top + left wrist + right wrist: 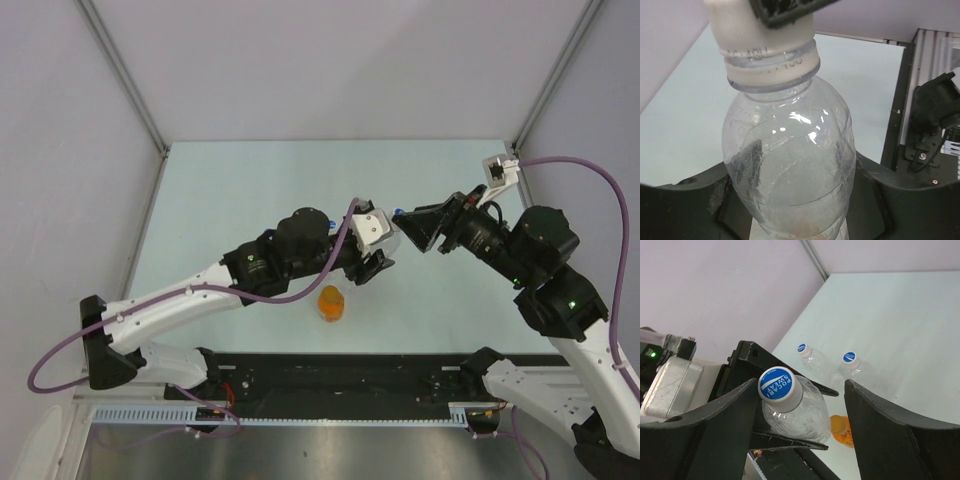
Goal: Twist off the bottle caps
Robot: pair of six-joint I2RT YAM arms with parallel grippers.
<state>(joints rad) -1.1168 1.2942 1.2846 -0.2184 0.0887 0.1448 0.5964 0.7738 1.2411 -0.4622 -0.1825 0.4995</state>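
My left gripper (383, 250) is shut on a clear bottle (790, 165) and holds it above the table, the black fingers (695, 200) pressing its lower body from both sides. The bottle's blue cap (776, 381) with a white mark points toward my right gripper (800, 390). That gripper is open, with one finger on each side of the cap; its left finger (715, 425) is close against the cap and the right one stands well apart. In the left wrist view one of its fingertips (785, 10) lies over the cap's white side (755, 30).
Two more clear bottles with blue caps (801, 348) (850, 358) stand on the pale table (250, 190) below. The orange bottle (331, 303) stands near the front rail (330, 370); it also shows in the right wrist view (842, 432).
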